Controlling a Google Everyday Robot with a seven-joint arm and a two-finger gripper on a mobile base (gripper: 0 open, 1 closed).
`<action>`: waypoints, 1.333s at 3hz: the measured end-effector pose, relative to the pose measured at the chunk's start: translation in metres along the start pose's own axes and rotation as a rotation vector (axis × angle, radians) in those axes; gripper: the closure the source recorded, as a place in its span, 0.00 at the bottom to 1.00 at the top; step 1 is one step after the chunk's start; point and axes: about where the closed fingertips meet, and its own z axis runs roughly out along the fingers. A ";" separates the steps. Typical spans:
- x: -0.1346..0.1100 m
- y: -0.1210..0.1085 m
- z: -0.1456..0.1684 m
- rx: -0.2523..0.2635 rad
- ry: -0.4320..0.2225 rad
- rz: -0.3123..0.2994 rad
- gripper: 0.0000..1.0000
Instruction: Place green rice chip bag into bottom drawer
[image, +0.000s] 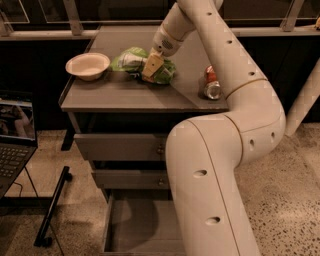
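The green rice chip bag (131, 61) lies crumpled on the grey cabinet top (125, 92), between the white bowl and the red can. My gripper (151, 68) reaches down from the white arm and sits on the bag's right half, touching it. The bag still rests on the top. The bottom drawer (137, 225) is pulled open at floor level below the two closed drawers; its floor is bare, and my arm's large lower link hides its right part.
A white bowl (88, 65) stands at the left of the cabinet top. A red soda can (212, 84) lies at the right. An open laptop (15, 132) is at the far left, with a black stand leg (52, 207) on the floor beside the cabinet.
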 end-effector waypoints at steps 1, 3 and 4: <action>0.001 0.027 -0.017 -0.083 -0.029 -0.025 1.00; 0.000 0.090 -0.116 -0.085 -0.153 -0.023 1.00; -0.012 0.129 -0.186 0.027 -0.287 -0.017 1.00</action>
